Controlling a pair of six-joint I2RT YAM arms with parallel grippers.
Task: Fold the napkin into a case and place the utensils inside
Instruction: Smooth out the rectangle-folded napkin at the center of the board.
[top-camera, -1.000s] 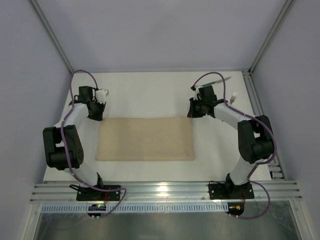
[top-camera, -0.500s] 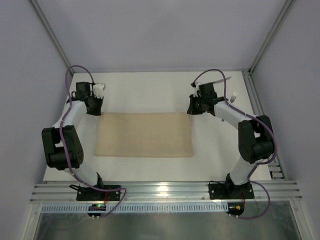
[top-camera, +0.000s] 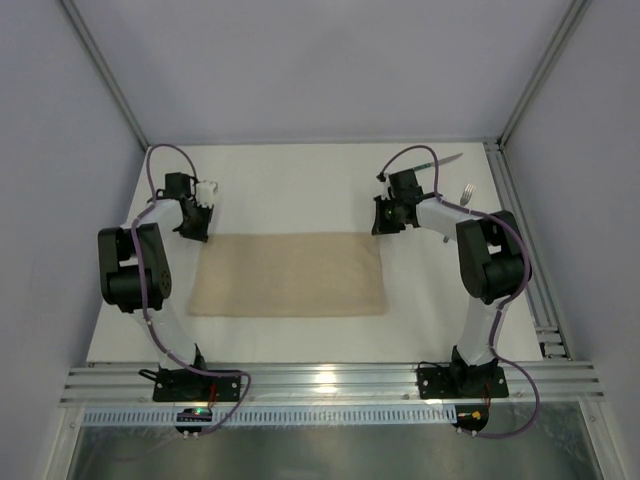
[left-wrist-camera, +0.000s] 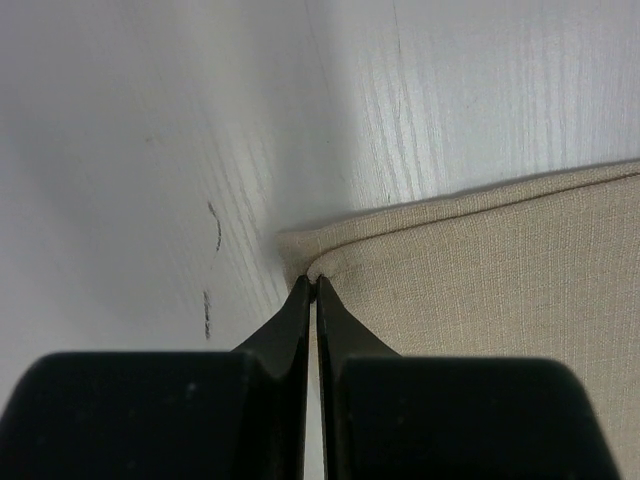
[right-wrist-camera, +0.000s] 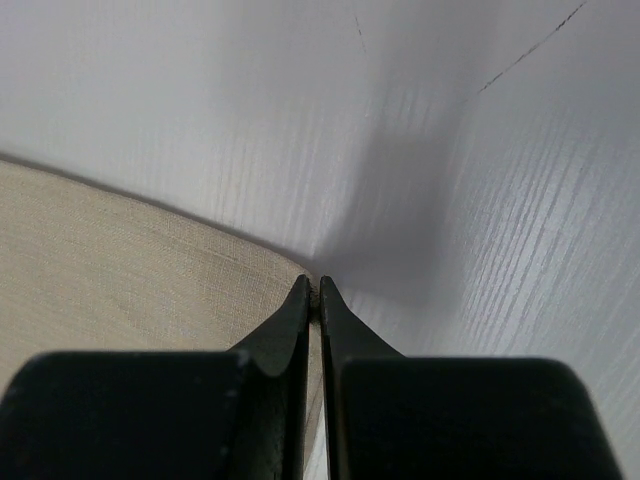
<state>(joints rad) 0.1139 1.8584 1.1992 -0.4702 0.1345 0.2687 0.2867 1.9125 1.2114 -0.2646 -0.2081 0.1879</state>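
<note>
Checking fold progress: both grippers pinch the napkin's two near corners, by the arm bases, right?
Not quite: they pinch its two far corners. The top external view shows the left gripper and right gripper at the far edge of the napkin.

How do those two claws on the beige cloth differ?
The left gripper pinches the napkin's far left corner; the right gripper pinches its far right corner. The knife and fork lie near the right gripper, none near the left gripper. Both are shut, gripping the napkin.
</note>
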